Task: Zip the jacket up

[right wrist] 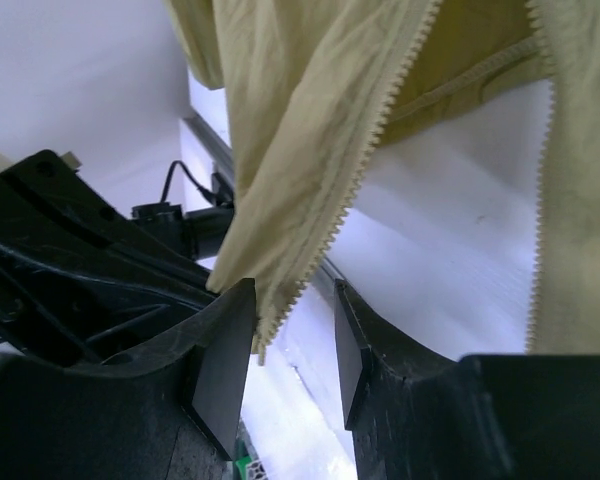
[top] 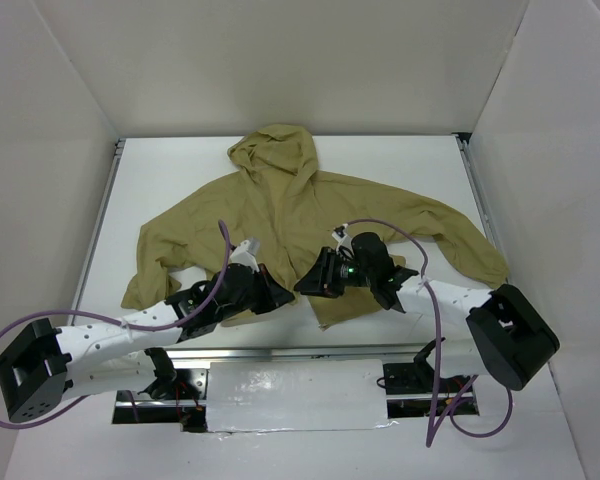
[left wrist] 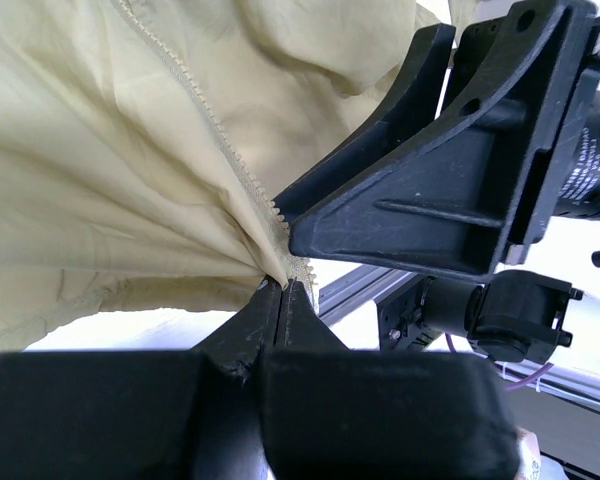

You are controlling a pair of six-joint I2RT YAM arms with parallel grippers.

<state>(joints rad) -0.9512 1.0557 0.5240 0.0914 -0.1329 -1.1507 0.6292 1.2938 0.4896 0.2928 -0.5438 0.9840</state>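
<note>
The olive-tan hooded jacket (top: 300,215) lies spread on the white table, hood at the back, front open at the hem. My left gripper (top: 278,292) is shut on the bottom end of one zipper edge (left wrist: 280,262), whose teeth run up across the fabric (left wrist: 100,150). My right gripper (top: 305,283) faces it from the right, jaws open. The lower end of that same toothed zipper edge (right wrist: 310,270) hangs between its fingers (right wrist: 225,360), close to the left pad. The other zipper edge (right wrist: 542,200) hangs at the right of that view.
The table's metal front rail (top: 310,352) runs just below both grippers. White walls enclose the table on three sides. The right gripper's black body (left wrist: 450,190) fills the left wrist view's right half, almost touching the left fingertips.
</note>
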